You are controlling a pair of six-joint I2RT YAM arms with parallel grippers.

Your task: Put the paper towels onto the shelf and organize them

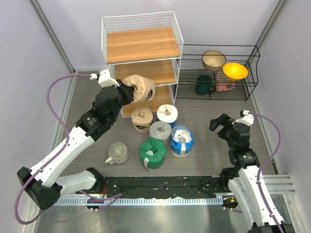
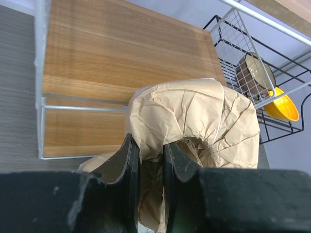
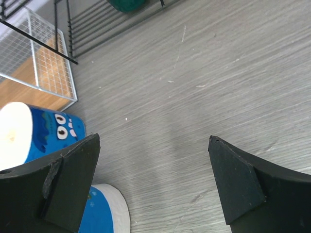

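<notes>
My left gripper (image 1: 127, 91) is shut on the wrapper of a tan paper towel roll (image 1: 141, 87) and holds it in the air at the front of the white wire shelf (image 1: 141, 46), level with the middle board. In the left wrist view the fingers (image 2: 130, 155) pinch the crumpled tan wrap (image 2: 204, 116) before a wooden board (image 2: 121, 53). On the table stand a second tan roll (image 1: 142, 120), a white-blue roll (image 1: 167, 114), a grey roll (image 1: 160, 131), a blue-white roll (image 1: 182, 141) and a green roll (image 1: 152, 153). My right gripper (image 1: 224, 127) is open and empty, right of the rolls.
A ribbed pale mug (image 1: 117, 153) stands left of the green roll. A low black wire rack (image 1: 252, 73) at the back right holds bowls and mugs. The right wrist view shows two blue rolls (image 3: 34, 133) at its left and bare table between the jaws.
</notes>
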